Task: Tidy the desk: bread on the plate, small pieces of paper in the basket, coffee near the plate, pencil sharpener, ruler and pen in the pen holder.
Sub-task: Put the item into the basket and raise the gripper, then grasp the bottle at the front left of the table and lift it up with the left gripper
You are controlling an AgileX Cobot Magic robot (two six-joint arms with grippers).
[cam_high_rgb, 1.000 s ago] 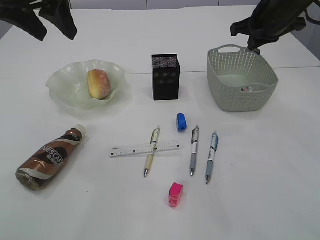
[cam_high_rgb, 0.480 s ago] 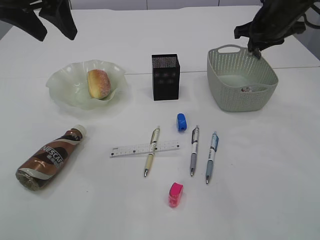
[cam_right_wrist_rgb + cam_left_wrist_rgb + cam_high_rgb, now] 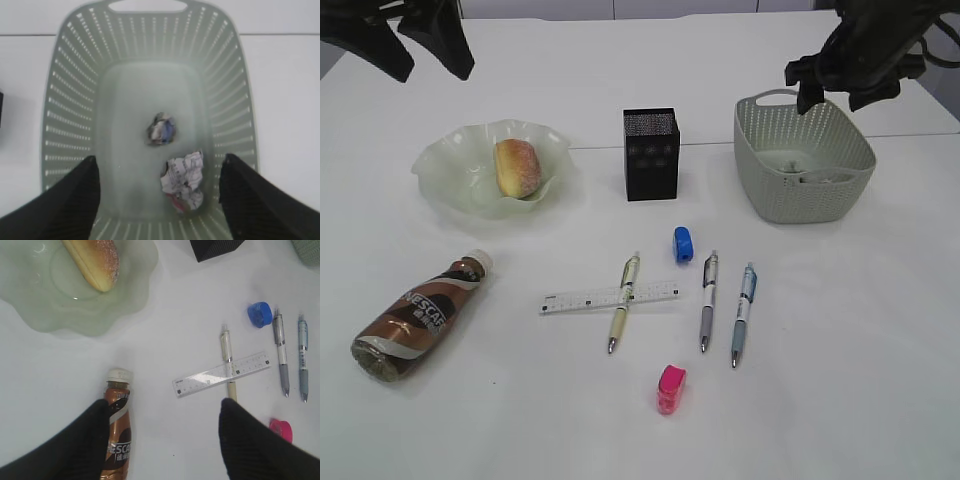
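Observation:
My right gripper (image 3: pixel 839 96) (image 3: pixel 159 163) hangs open above the grey-green basket (image 3: pixel 802 195) (image 3: pixel 70 125). Two small pieces of paper (image 3: pixel 161 128) (image 3: pixel 184 180) lie loose on the basket floor. The bread (image 3: pixel 518 167) (image 3: pixel 95 260) rests in the green plate (image 3: pixel 450 185) (image 3: pixel 60 315). The coffee (image 3: pixel 420 315) (image 3: pixel 118 430) lies on its side, front left. My left gripper (image 3: pixel 412 52) (image 3: pixel 166 411) is open, high above it, holding nothing. The ruler (image 3: pixel 610 297) (image 3: pixel 222 375) crosses a pen (image 3: pixel 624 315). The black pen holder (image 3: pixel 651 153) stands mid-desk.
Two more pens (image 3: pixel 707 298) (image 3: pixel 742 312) lie side by side right of the ruler. A blue pencil sharpener (image 3: pixel 683 244) sits above them and a pink one (image 3: pixel 671 388) lies near the front edge.
My right gripper's jaws have spread apart over the basket, and a paper ball now lies free beneath them. The left arm has stayed still.

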